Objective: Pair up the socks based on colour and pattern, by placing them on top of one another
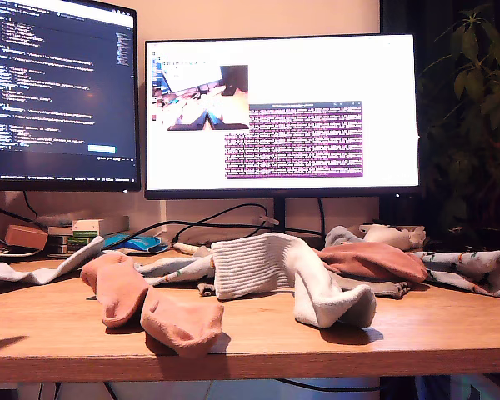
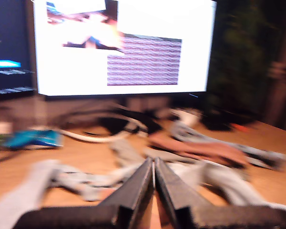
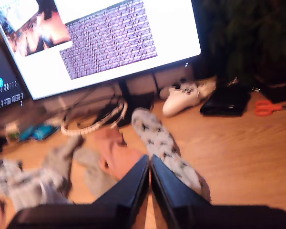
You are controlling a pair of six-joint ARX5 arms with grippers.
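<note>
On the bench (image 1: pixel 258 333), one salmon-pink sock (image 1: pixel 150 304) lies bent at the front, toward the exterior view's left. A white ribbed sock (image 1: pixel 292 271) drapes at its 3 o'clock, toe near the front edge. A second salmon-pink sock (image 1: pixel 371 260) lies behind it at 1 o'clock. A pale grey-blue printed sock (image 1: pixel 475 268) stretches off to the exterior view's right, and another (image 1: pixel 179 268) lies crumpled between the first pink sock and the white one.

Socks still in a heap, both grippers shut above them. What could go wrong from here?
1. The white ribbed sock lies across a grey-brown sock and a printed sock; a grab there may lift several.
2. The front salmon-pink sock sits at the desk edge; a nudge could drop it.
3. The first wrist view is blurred, so aiming my first gripper may be off.
</note>
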